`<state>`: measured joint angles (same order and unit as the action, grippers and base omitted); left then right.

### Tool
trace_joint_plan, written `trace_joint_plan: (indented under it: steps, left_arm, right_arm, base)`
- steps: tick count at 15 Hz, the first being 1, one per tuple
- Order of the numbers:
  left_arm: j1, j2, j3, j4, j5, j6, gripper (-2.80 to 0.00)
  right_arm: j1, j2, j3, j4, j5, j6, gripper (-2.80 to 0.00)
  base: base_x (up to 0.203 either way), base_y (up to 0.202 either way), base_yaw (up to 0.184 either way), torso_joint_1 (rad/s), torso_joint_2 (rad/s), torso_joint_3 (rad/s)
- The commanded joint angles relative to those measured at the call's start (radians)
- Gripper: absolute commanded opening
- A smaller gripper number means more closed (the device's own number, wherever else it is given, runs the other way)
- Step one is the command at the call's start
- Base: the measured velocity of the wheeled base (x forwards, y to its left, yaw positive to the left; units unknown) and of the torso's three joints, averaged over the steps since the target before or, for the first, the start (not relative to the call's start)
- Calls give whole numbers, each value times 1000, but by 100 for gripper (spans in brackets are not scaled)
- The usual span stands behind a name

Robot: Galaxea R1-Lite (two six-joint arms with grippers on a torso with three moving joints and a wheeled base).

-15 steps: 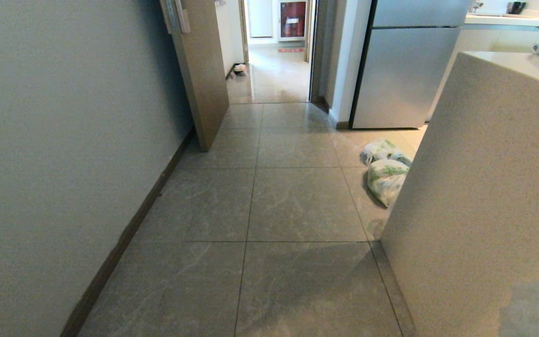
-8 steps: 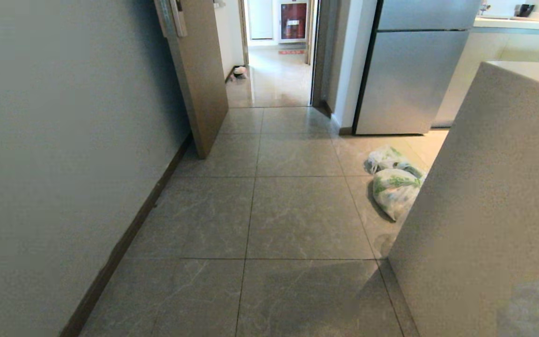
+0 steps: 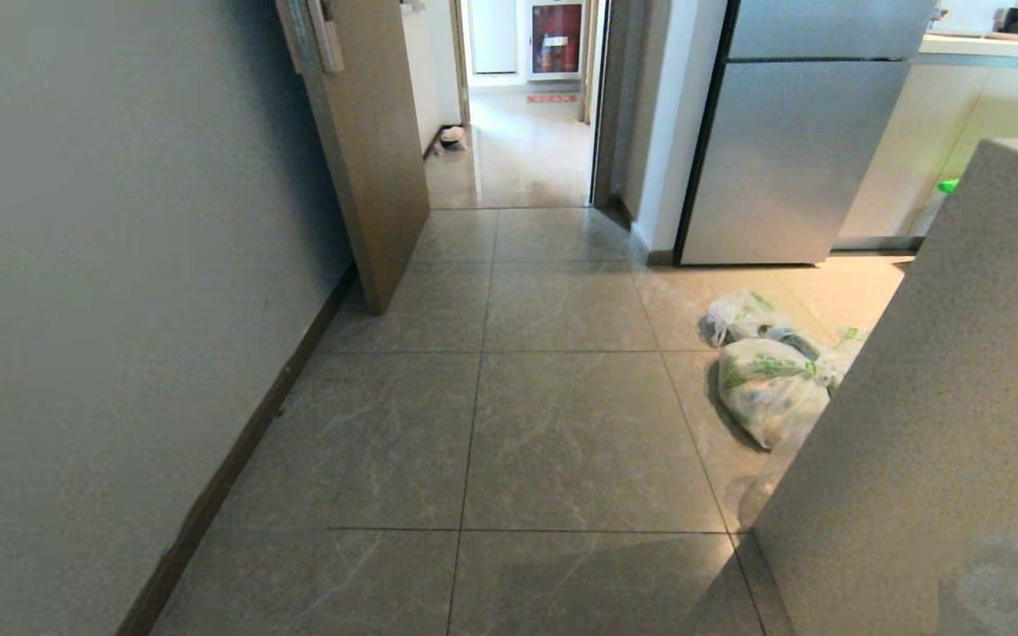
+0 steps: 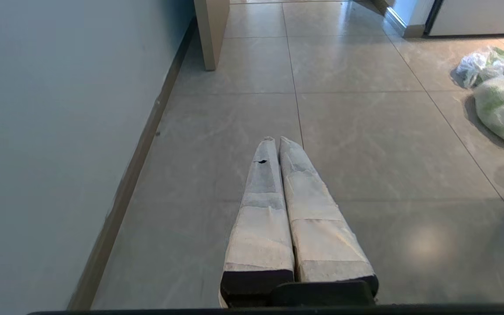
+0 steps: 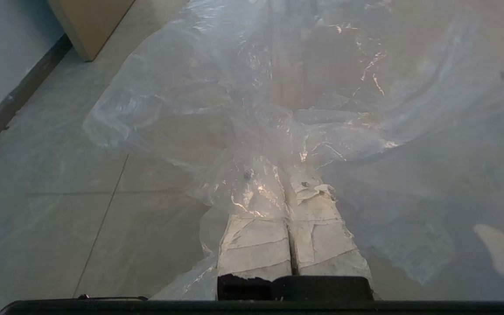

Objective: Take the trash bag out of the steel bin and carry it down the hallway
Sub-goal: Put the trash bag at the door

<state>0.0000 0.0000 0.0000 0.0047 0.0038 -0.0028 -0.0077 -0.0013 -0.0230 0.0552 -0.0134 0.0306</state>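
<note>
Bag [image 5: 252,100] pinched in my right pincer [image 5: 288,192], film billowing ahead over the floor | left pincer [image 4: 274,141] pressed together, empty, low by the wall | step: carry to hallway [image 3: 527,146] | tip: steer for the doorway, keep clear of door [image 3: 368,159] and printed bags [image 3: 770,389]

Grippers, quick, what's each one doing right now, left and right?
Left gripper: closed, empty, above the floor tiles.
Right gripper: closed on the clear trash bag, which billows out ahead of it.
</note>
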Motion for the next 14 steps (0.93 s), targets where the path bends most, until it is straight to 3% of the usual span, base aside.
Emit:
trace_joint_plan:
  steps: [1,14]
  left_arm:
    - [0,0,0,0,1,0,-280]
    - [0,0,0,0,1,0,-280]
  right_arm:
    - [0,1,0,0,0,0,-280]
    - [0,1,0,0,0,0,-280]
  base:
    - [190,0,-1,2,-2,7]
    - [191,0,1,3,4,2]
